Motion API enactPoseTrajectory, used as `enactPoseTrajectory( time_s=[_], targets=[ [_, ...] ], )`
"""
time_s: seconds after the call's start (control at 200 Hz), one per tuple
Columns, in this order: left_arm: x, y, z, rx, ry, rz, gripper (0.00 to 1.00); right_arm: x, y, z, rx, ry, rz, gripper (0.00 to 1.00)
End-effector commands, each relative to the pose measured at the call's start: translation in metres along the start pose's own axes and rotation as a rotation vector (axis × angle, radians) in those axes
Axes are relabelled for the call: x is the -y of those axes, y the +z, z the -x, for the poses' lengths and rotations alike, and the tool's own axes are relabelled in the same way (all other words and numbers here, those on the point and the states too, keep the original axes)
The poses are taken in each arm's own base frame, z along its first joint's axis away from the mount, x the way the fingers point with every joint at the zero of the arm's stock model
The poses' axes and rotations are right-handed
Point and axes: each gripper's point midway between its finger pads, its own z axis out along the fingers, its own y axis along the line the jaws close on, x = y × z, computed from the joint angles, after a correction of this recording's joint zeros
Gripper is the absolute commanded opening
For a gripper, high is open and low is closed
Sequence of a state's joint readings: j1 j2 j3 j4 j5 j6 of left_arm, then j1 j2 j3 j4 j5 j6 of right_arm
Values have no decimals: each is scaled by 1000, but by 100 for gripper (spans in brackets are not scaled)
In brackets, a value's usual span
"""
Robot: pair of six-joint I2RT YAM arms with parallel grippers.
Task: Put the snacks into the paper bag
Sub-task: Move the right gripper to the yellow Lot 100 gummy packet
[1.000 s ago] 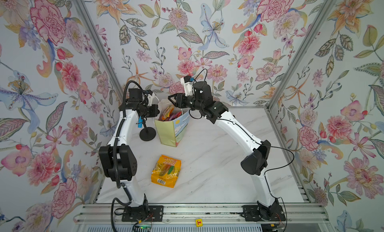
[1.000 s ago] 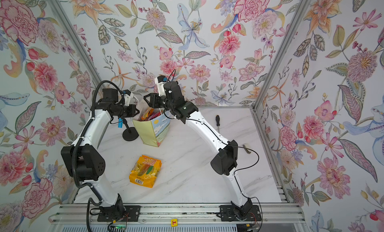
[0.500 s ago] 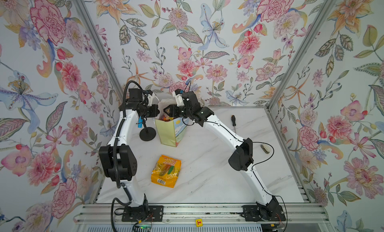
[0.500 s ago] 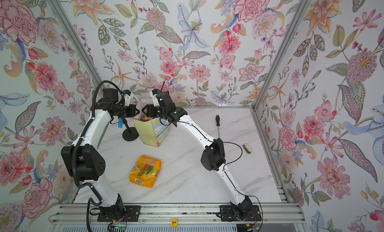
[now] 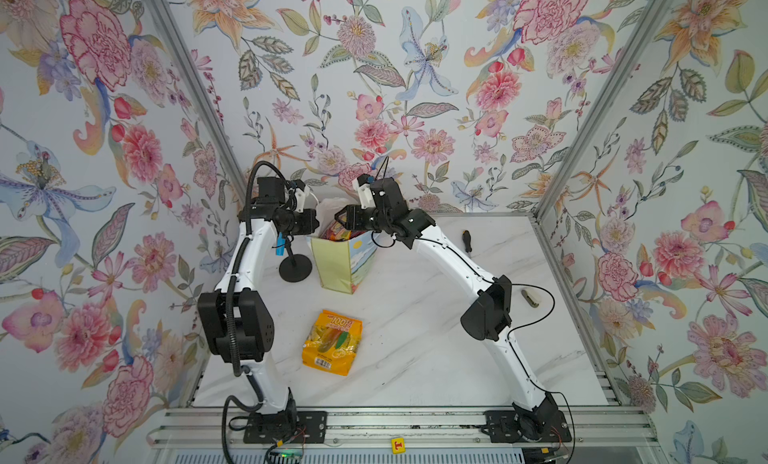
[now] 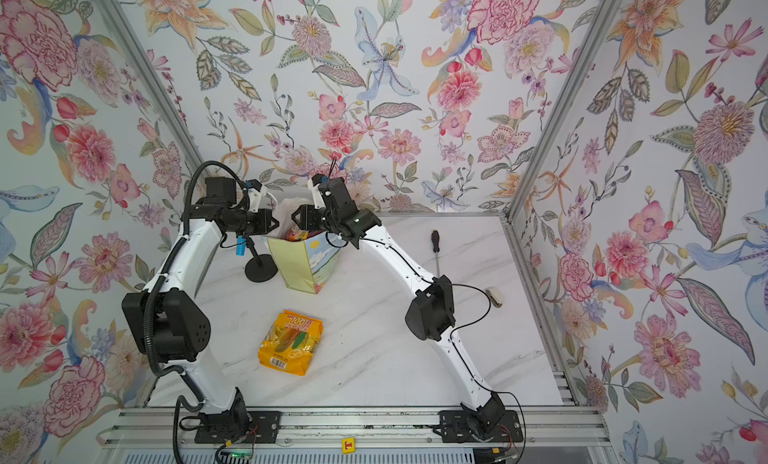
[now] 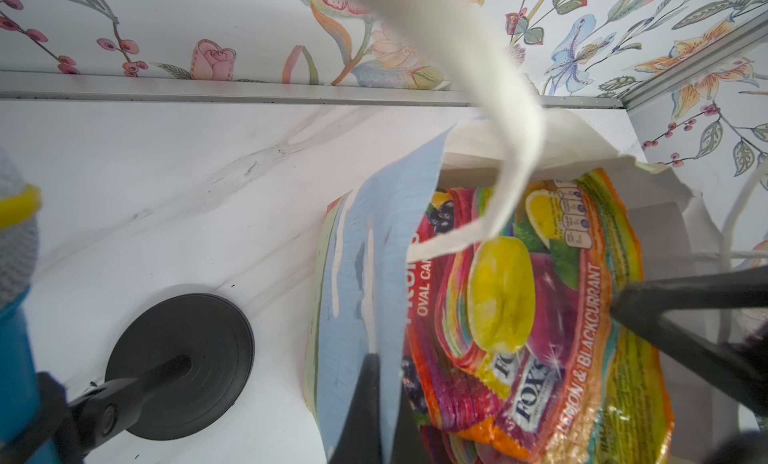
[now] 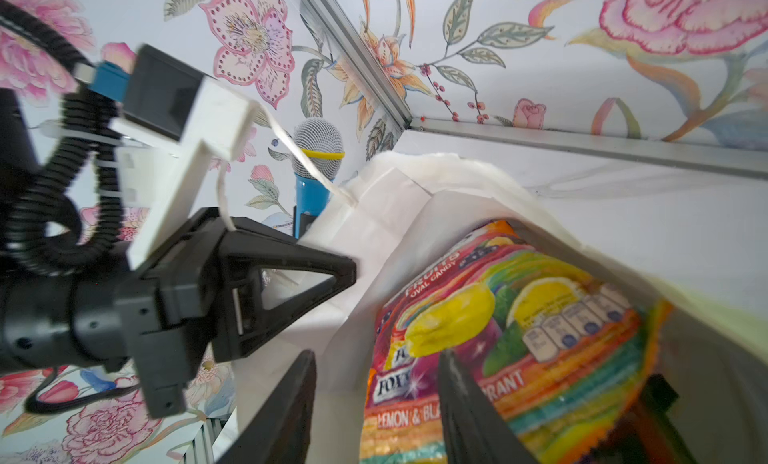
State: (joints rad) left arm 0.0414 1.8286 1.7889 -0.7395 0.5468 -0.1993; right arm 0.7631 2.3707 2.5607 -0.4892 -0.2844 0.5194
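Flowery walls (image 5: 415,66) hug the tabletop (image 5: 415,337) — by its back edge my left gripper (image 8: 345,271) pinches the rim of the paper bag (image 5: 336,266), my right gripper (image 5: 338,222) hangs open over the FOX'S packet (image 7: 540,316) — I'd lift straight up.

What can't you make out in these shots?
- Anything under the FOX'S packet: hidden by it and the paper bag walls, both wrist views.
- Small pale object: too small to name, both top views.
- Microphone head: behind the left arm, both top views.
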Motion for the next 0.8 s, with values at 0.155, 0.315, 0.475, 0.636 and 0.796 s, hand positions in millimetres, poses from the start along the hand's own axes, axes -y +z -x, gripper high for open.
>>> enactPoseTrajectory(
  time_s=[0.155, 0.315, 0.475, 0.636, 0.796],
  targets=[
    [5, -23, 15, 70, 14, -9, 3, -61, -97, 22, 43, -160, 62, 50],
    [4, -24, 16, 74, 15, -4, 3, -38, -115, -43, -68, -139, 12, 49],
    [3, -23, 16, 71, 14, -1, 3, 9, -129, -132, -203, -36, -89, 49],
    [1, -23, 15, 70, 10, 2, 3, 35, -137, -201, -302, 7, -157, 49],
    [2, -23, 15, 71, 11, -1, 3, 41, -120, -244, -399, 7, -158, 49]
  ],
)
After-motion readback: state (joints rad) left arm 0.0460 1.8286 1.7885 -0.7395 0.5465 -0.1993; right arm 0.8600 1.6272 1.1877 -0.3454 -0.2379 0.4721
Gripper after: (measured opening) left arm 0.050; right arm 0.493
